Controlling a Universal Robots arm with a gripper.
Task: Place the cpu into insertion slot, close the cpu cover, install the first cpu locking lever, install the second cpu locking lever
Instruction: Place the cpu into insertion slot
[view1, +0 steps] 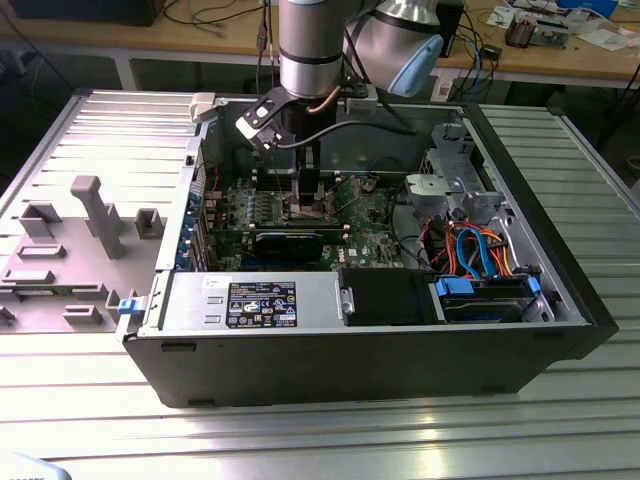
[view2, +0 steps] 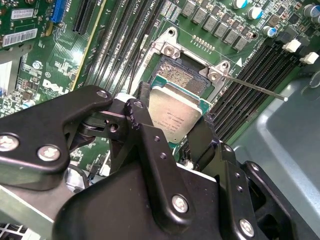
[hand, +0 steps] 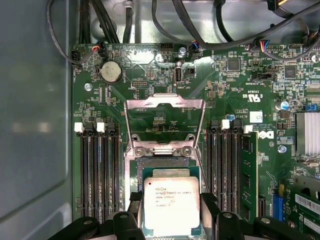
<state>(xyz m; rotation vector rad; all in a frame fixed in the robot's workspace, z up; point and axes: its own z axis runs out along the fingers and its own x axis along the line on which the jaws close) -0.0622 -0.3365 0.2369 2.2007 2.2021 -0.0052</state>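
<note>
- Black fingers (view2: 136, 111) of the gripper (view2: 175, 111) sit right by the lens in both wrist views, clamped on two opposite edges of the cpu (view2: 172, 122), silvery top up.
- Looking straight down in the first wrist view, the chip covers most of the insertion slot (hand: 167, 162), with just a strip of socket past its edge.
- From its slant, the second wrist view bares more tan-gold contact field; whether chip touches socket, I can't tell.
- First wrist view has the cpu cover (hand: 164, 104) standing open, hinged at the slot's far edge.
- Second wrist view catches a thin lever rod (view2: 255, 88) jutting out over the memory slots (view2: 260, 65).
- Over in the exterior view, the arm (view1: 310, 50) reaches straight down into the open computer case (view1: 350, 370) on a ribbed metal table (view1: 300, 440).
</note>
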